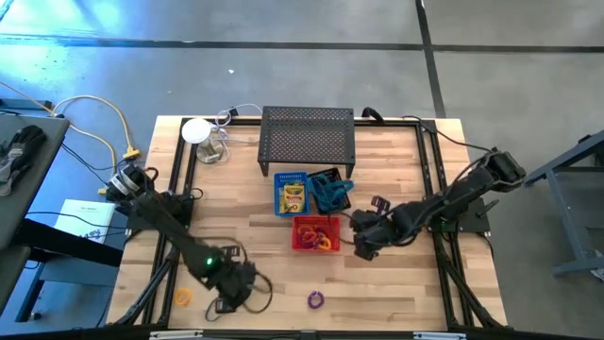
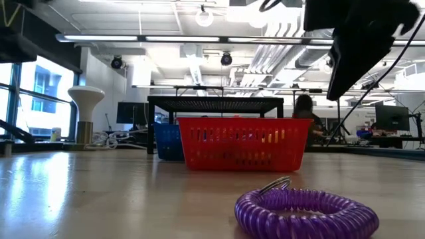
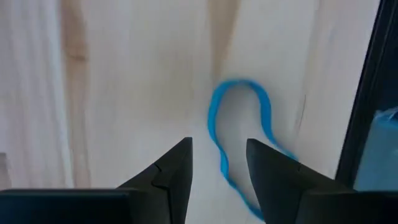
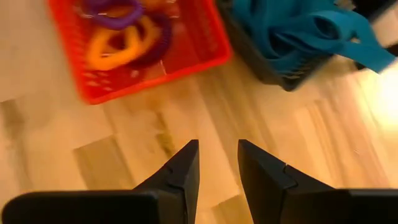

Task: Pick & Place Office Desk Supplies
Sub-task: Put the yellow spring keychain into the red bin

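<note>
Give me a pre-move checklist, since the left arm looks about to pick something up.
1. Left tool open with a gap between its fingers: ok.
2. Blue looped cord lying flat on the wooden table, ahead of that tool: ok.
3. Cord centred between the fingers: not ok, it sits off to one side.
4. Right tool empty, over bare wood beside the red bin: ok.
5. Purple coiled ring and yellow ring loose on the table: ok, not yet binned.
</note>
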You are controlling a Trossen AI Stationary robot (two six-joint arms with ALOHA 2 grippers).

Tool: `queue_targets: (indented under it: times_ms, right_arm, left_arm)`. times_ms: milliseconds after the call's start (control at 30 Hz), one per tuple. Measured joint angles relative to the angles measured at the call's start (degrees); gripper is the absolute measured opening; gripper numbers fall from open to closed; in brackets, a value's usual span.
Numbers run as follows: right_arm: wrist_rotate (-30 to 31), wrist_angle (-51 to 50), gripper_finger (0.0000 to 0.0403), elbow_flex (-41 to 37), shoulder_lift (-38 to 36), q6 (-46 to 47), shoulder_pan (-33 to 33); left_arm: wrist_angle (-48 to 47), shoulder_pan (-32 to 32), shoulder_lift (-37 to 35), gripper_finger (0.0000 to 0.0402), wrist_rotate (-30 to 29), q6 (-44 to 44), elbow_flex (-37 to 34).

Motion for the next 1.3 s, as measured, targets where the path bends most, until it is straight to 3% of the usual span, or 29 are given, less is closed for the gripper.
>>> queue_targets:
  times_ms: [133, 333, 700, 900, 1067, 1300]
  right_arm:
    - [0.16, 2.29, 0.0097, 0.00, 0.00, -0.52, 3.00]
    - [0.15, 5.39, 0.0097, 0.00, 0.00, -3.37, 5.83]
    - [0.16, 7.26, 0.0097, 0.00, 0.00, -5.06, 6.11]
    - [0.17, 7.27, 0.0097, 0.00, 0.00, -5.04, 6.09]
    - [0.17, 8.98, 0.0097, -0.33, 0.02, -5.04, 6.09]
    - [0.00, 9.51, 0.0097, -0.76, 0.07, -6.11, 6.09]
  left_arm:
    - [-2.22, -3.93, 2.55, 0.0145, -3.23, 0.71, -0.01]
    - [-2.13, -5.76, 3.52, 0.0145, -2.67, -1.10, -0.01]
    - [-11.17, -8.11, 3.35, 0.0145, 11.71, -7.97, 0.01]
    - [-12.12, -11.06, 3.74, 0.0145, 12.68, -6.73, -0.24]
    - [-14.79, -13.98, 4.33, 0.0145, 22.82, -6.18, -0.42]
    - [-15.55, -17.06, 4.35, 0.0145, 17.39, -2.40, -0.42]
